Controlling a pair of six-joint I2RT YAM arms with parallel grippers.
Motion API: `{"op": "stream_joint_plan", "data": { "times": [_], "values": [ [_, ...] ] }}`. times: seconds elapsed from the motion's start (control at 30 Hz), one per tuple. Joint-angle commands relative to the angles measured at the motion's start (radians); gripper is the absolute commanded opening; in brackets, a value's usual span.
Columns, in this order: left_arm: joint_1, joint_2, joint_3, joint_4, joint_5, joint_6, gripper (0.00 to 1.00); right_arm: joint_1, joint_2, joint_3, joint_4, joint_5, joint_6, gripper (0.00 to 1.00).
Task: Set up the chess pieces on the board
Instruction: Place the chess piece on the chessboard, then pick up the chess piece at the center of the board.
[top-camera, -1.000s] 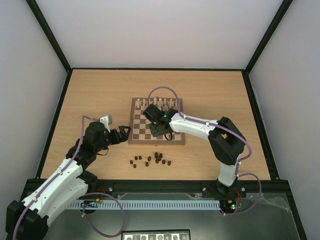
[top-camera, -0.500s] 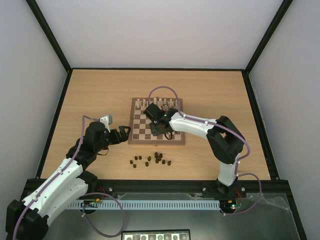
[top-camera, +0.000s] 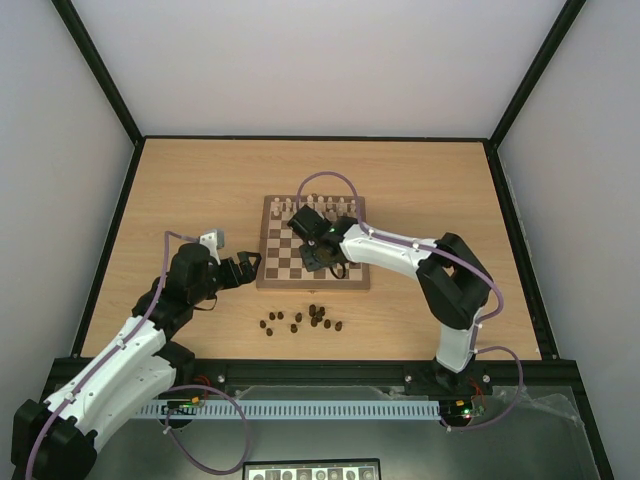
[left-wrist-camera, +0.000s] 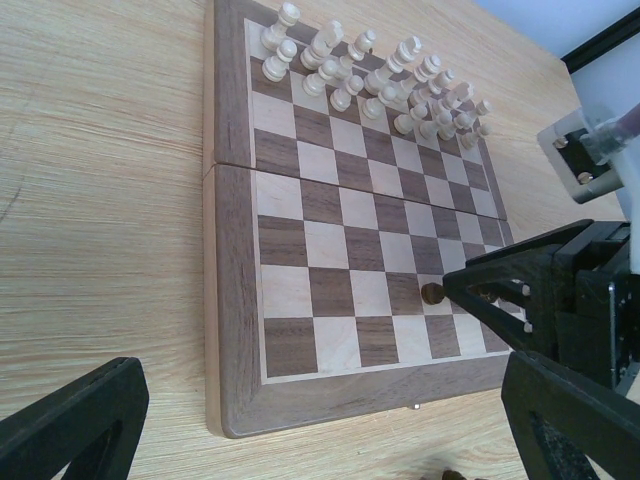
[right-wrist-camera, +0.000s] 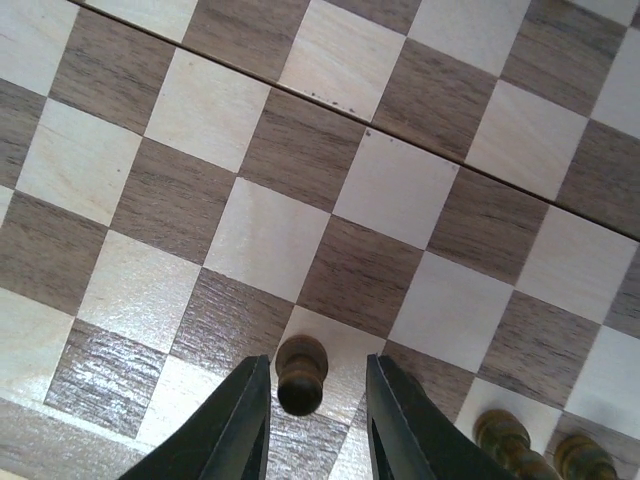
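Tan wooden tabletop (top-camera: 180, 190) carried the square checkered wooden chessboard (top-camera: 278, 262), and we saw the left gripper (top-camera: 250, 265) spread wide and empty just beside its left edge. Our right gripper (right-wrist-camera: 316, 380) hung over the board, jaws parted around one upright dark brown wooden chess piece (right-wrist-camera: 300, 372) on a cream square near the front edge. More small dark brown pieces (top-camera: 305, 320) lay scattered on the table before the board.

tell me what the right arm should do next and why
Probably lift the right gripper straight up. The dark pawn seems to stand on the board between parted fingers, a gap showing on one side, so backing off vertically should avoid tipping it.
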Motion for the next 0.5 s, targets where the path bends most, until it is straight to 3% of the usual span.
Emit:
{"op": "stream_joint_plan", "data": {
  "times": [0.0, 0.27, 0.47],
  "values": [
    [-0.005, 0.003, -0.003, 0.001, -0.008, -0.004, 0.99, -0.005, -0.058, 0.025, -0.063, 0.02, -0.006, 0.29],
    [-0.004, -0.003, 0.006, -0.009, -0.015, -0.005, 0.99, 0.001, -0.116, -0.012, -0.045, -0.026, -0.008, 0.3],
    [-0.003, 0.0, 0.012, -0.013, -0.026, -0.008, 1.0, 0.07, -0.226, -0.068, -0.051, -0.039, -0.001, 0.41]
  ]
}}
